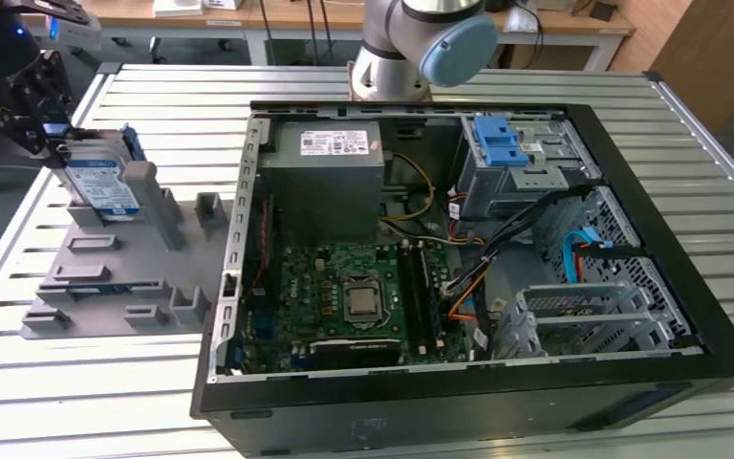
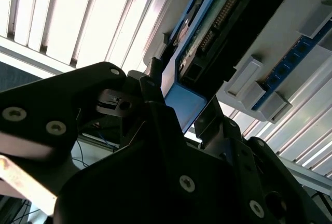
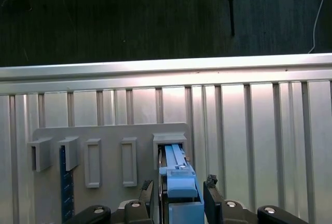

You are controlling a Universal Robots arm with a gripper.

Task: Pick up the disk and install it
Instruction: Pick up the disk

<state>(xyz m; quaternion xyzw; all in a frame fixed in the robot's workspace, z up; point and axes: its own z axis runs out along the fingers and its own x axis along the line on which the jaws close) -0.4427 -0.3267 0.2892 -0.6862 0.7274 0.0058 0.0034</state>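
The disk (image 1: pixel 99 179), silver with a white-and-blue label and a blue bracket, stands on edge in a slot at the far end of the grey holder plate (image 1: pixel 112 277), on the exterior view's left. My gripper (image 1: pixel 53 143) hangs at the disk's upper end. In both wrist views the blue bracket end (image 3: pixel 181 187) (image 2: pixel 182 103) lies between my two black fingers (image 3: pixel 147 189). My gripper (image 3: pixel 179 186) (image 2: pixel 180 97) is closed on the disk, which still sits in its slot.
The open computer case (image 1: pixel 469 402) lies on the slatted metal table (image 1: pixel 673 134). Inside it are a grey power supply (image 1: pixel 329 182), the motherboard (image 1: pixel 355 296) and a grey drive cage with a blue latch (image 1: pixel 501 143). The arm's base (image 1: pixel 419 48) stands behind the case.
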